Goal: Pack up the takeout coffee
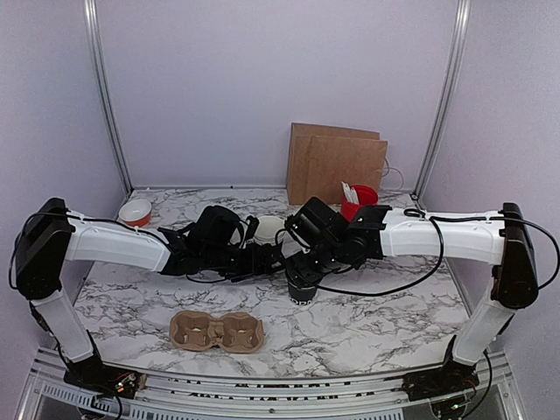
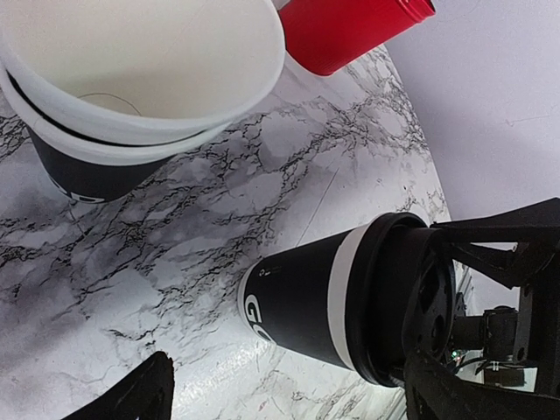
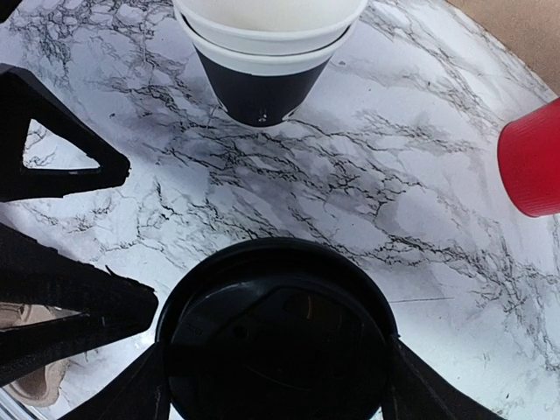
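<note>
Nearest the arm bases, a brown moulded-cardboard cup carrier (image 1: 217,331) lies flat on the white, grey-veined marble table (image 1: 367,324), well apart from both arms. Beyond it, at mid-table, a black paper cup (image 1: 302,289) with white lettering stands upright, capped by a black round lid (image 3: 276,337). The right gripper (image 3: 276,367) hangs over it with a finger close on either side of the lid (black on black, so I cannot tell whether they press on it). The left gripper (image 2: 284,372) has its jaws wide apart, just beside the cup on its left. Farther back stands a stack of paper cups (image 1: 267,229), cream ones nested in a black one. At the rear are an orange-and-white bowl (image 1: 136,212), a red cup (image 1: 360,197) holding white utensils (image 1: 348,191), and a brown paper bag (image 1: 337,166).
</note>
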`<control>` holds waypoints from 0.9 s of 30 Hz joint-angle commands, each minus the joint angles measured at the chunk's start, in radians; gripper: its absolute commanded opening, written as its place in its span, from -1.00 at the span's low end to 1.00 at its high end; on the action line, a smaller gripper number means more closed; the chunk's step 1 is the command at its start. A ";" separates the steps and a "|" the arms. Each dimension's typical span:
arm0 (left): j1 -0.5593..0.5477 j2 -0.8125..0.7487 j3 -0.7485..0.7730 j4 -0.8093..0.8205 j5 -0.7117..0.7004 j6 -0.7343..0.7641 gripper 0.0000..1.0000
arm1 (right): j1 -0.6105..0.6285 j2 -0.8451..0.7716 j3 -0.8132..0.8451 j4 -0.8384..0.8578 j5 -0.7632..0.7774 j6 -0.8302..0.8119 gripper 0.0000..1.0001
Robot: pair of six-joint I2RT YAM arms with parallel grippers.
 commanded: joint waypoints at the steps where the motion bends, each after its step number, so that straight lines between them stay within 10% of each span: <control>1: -0.009 0.025 0.034 -0.016 0.011 0.013 0.84 | 0.011 -0.027 0.001 -0.003 0.014 0.020 0.60; 27: -0.013 0.043 0.059 -0.031 0.010 0.020 0.84 | -0.017 -0.160 -0.036 0.050 0.002 0.041 0.84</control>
